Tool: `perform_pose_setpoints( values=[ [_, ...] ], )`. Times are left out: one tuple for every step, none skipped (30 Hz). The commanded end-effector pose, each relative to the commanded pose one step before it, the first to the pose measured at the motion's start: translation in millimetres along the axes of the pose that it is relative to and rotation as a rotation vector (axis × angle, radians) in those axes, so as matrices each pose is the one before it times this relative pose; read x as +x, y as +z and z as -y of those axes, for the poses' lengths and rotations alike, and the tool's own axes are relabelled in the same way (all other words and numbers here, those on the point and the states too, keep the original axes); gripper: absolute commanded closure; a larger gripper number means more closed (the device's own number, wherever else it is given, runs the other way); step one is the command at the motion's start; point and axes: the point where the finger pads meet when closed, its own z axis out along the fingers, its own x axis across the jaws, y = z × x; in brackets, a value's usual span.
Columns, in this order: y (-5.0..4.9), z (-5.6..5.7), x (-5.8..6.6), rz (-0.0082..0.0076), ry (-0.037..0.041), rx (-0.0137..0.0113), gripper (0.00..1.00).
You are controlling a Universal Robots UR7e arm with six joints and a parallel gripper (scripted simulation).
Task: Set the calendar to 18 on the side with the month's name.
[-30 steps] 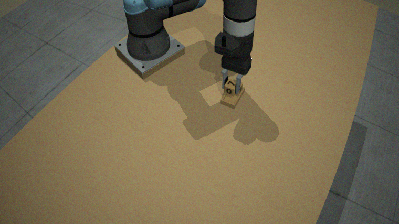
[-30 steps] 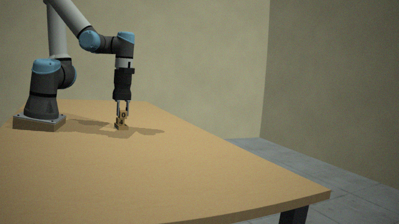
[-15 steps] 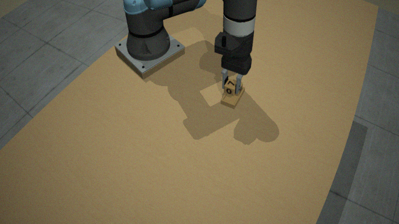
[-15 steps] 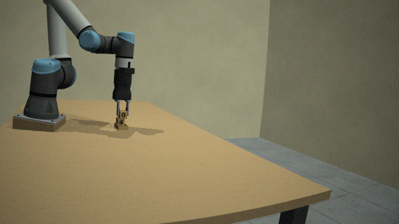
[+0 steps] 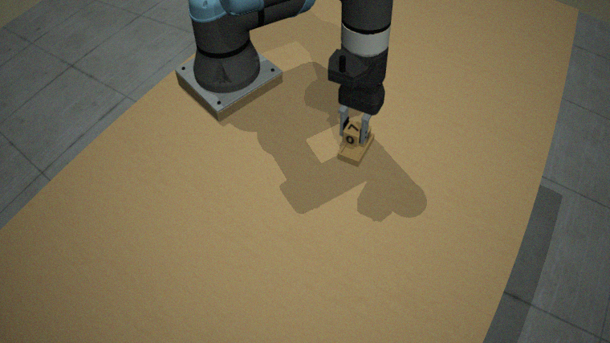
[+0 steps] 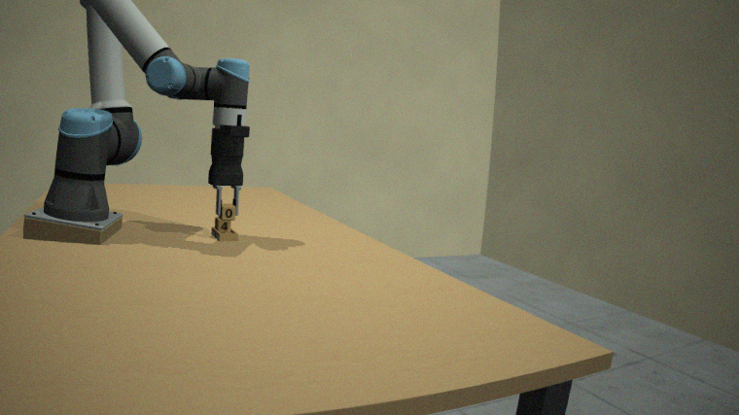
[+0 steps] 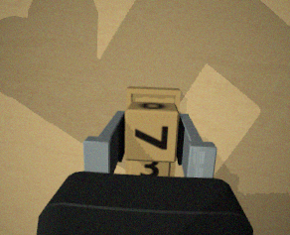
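My gripper points straight down over the small wooden tray and is shut on a wooden cube with 7 on top and 0 on its side. In the wrist view the held cube sits between both fingers, with the tray's end beyond it. The second cube stands in the tray and shows a 4 in the exterior view. The held cube is just above it and slightly to one side. I cannot tell whether they touch. A 3 shows under the held cube's near edge.
The arm's base stands on its plate at the back left of the table. The tray lies near the table's middle, far from every edge. The table's right edge drops to a grey floor.
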Motion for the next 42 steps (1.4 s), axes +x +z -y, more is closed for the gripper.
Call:
perform_pose_setpoints(
  values=[
    [0.156,0.16,-0.32,0.00093,-0.00003,0.00045,0.40],
    [0.299,0.00,0.00,0.00000,0.00000,0.00000,0.40],
    [0.356,0.00,0.00,0.00000,0.00000,0.00000,0.40],
    [0.414,0.00,0.00,0.00000,0.00000,0.00000,0.40],
    [0.473,0.00,0.00,0.00000,0.00000,0.00000,0.40],
    [0.531,0.00,0.00,0.00000,0.00000,0.00000,0.40],
    [0.587,0.00,0.00,0.00000,0.00000,0.00000,0.40],
    [0.642,0.00,0.00,0.00000,0.00000,0.00000,0.40],
    [0.685,0.00,0.00,0.00000,0.00000,0.00000,0.40],
    [0.729,0.00,0.00,0.00000,0.00000,0.00000,0.40],
    [0.773,0.00,0.00,0.00000,0.00000,0.00000,0.40],
    [0.814,0.00,0.00,0.00000,0.00000,0.00000,0.40],
    [0.849,0.00,0.00,0.00000,0.00000,0.00000,0.40],
    [0.876,0.00,0.00,0.00000,0.00000,0.00000,0.40],
    [0.889,0.00,-0.01,0.00000,0.00000,0.00000,0.40],
    [0.910,0.00,0.00,0.00000,0.00000,0.00000,0.40],
    [0.000,0.00,0.00,0.00000,0.00000,0.00000,0.40],
    [0.000,0.00,0.00,0.00000,0.00000,0.00000,0.40],
    [0.925,0.00,0.00,0.00000,0.00000,0.00000,0.40],
    [0.934,0.00,0.00,0.00000,0.00000,0.00000,0.40],
    [0.929,0.00,0.00,0.00000,0.00000,0.00000,0.40],
    [0.919,0.00,0.00,0.00000,0.00000,0.00000,0.40],
    [0.912,0.00,0.00,0.00000,0.00000,0.00000,0.40],
    [0.900,0.00,0.00,0.00000,0.00000,0.00000,0.40],
    [0.883,0.00,0.01,0.00000,0.00000,0.00000,0.40],
    [0.848,0.00,0.00,0.00000,0.00000,0.00000,0.40],
    [0.818,0.00,0.00,0.00000,0.00000,0.00000,0.40],
    [0.787,0.00,0.00,0.00000,0.00000,0.00000,0.40],
    [0.751,0.00,0.00,0.00000,0.00000,0.00000,0.40],
    [0.712,0.00,0.00,0.00000,0.00000,0.00000,0.40],
    [0.668,0.00,0.00,0.00000,0.00000,0.00000,0.40],
    [0.613,0.00,0.00,0.00000,0.00000,0.00000,0.40],
    [0.566,0.00,0.00,0.00000,0.00000,0.00000,0.40],
    [0.000,0.00,0.00,0.00000,0.00000,0.00000,0.40],
    [0.000,0.00,0.00,0.00000,0.00000,0.00000,0.40],
    [0.516,0.00,0.00,0.00000,0.00000,0.00000,0.40],
    [0.466,0.00,0.00,0.00000,0.00000,0.00000,0.40],
    [0.414,0.00,0.00,0.00000,0.00000,0.00000,0.40],
    [0.362,0.00,0.00,0.00000,0.00000,0.00000,0.40],
    [0.311,0.00,0.00,0.00000,0.00000,0.00000,0.40],
    [0.261,0.00,0.00,0.00000,0.00000,0.00000,0.40],
    [0.212,0.00,0.00,0.00000,0.00000,0.00000,0.40]
  ],
)
